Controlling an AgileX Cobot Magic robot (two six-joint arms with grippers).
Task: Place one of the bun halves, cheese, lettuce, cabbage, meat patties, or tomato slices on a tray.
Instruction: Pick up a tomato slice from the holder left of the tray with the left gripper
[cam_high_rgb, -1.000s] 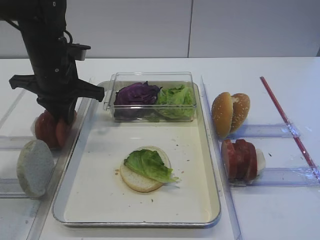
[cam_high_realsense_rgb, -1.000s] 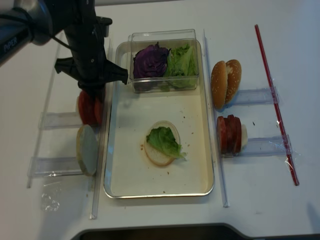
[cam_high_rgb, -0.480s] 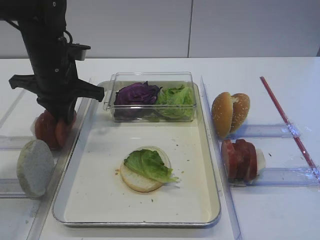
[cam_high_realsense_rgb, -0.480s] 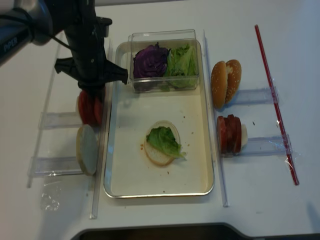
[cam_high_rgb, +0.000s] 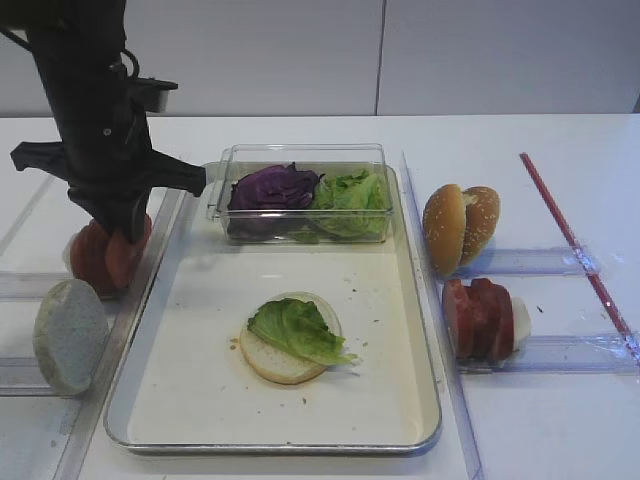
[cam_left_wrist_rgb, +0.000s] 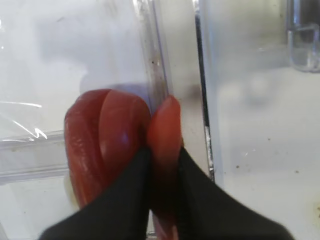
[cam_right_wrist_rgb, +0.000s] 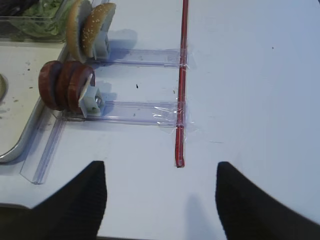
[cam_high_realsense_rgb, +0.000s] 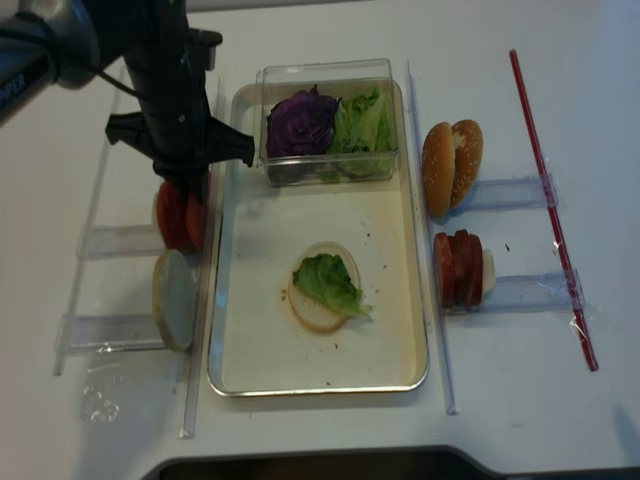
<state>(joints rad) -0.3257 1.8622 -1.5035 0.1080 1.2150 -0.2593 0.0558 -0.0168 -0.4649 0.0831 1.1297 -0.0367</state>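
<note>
Tomato slice (cam_left_wrist_rgb: 164, 150) sits pinched edge-on between the left gripper's (cam_left_wrist_rgb: 162, 200) closed fingers, and we see it standing upright, its flat faces turned sideways against the pads. Just beside it on the gripper's outer side stand the other tomato slices (cam_high_rgb: 92, 256), upright on their clear rail (cam_high_rgb: 30, 285). Across that rail, on the gripper's inner side, lies the tray (cam_high_rgb: 200, 400), where a bun half topped with lettuce (cam_high_rgb: 296, 330) waits well apart. We judge the carry runs sideways over the rim. The right gripper (cam_right_wrist_rgb: 160, 192) hangs half open, holding nothing, far off.
</note>
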